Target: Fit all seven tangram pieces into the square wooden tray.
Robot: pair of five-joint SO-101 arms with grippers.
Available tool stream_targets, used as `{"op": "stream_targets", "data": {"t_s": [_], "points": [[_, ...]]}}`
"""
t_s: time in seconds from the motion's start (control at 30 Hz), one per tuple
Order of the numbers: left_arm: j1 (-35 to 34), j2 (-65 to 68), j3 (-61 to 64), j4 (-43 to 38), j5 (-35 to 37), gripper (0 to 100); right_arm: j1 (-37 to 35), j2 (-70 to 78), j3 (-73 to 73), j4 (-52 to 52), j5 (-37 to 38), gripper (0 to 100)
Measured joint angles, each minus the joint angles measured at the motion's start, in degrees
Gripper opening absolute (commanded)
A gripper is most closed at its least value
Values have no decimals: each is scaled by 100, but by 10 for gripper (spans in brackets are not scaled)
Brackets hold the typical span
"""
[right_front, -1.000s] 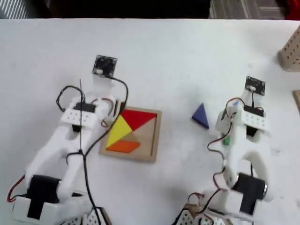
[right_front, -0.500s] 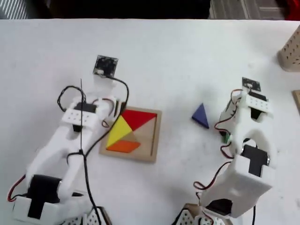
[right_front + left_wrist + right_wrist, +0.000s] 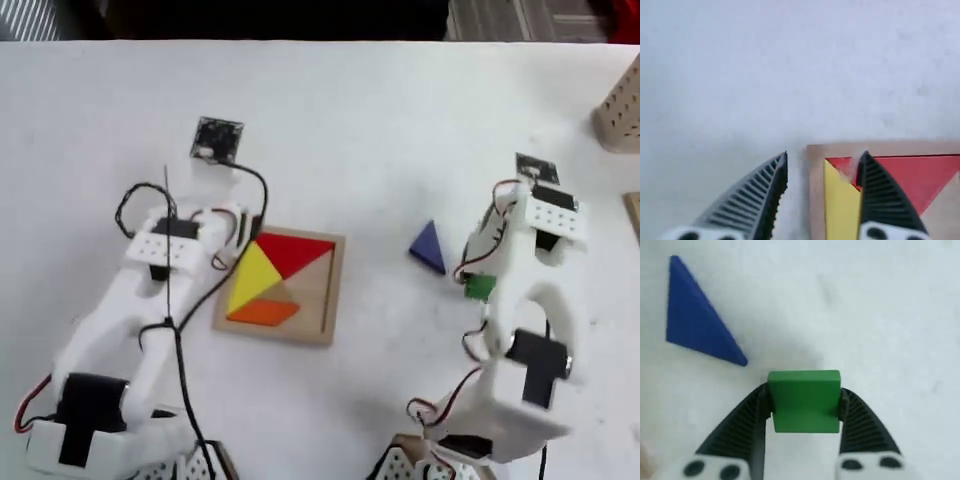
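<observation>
One green square (image 3: 804,401) is clenched in the right hand (image 3: 805,390). The tray (image 3: 333,290) lies well apart to its left, with the blue triangle (image 3: 428,247) between them. The left hand (image 3: 823,156), released, straddles the tray's corner.

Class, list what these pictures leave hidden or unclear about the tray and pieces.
- High view: the left arm covers a corner of the tray.
- Left wrist view: the picture's edge cuts off most of the tray.
- High view: the right arm hides part of the green piece.
- Right wrist view: whether the right gripper holds it off the table.
</observation>
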Motion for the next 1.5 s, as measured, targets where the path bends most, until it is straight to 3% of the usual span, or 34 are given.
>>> {"op": "stream_targets", "data": {"t_s": [0.27, 0.43, 0.73, 1.23, 1.5], "points": [[-607, 26, -141, 0, 387, 229, -1512, -1116, 492, 79, -35, 19], [-1125, 26, -220, 0, 1029, 229, -2593, -1152, 519, -132, -70, 19], [-1398, 35, -325, 0, 1134, 229, -3921, -651, 527, -800, -79, 20], [-1503, 35, -325, 0, 1459, 229, -4809, 44, 527, -1187, 220, 23], [-1503, 35, -325, 0, 1459, 229, -4967, 44, 527, -1222, 246, 135]]}}
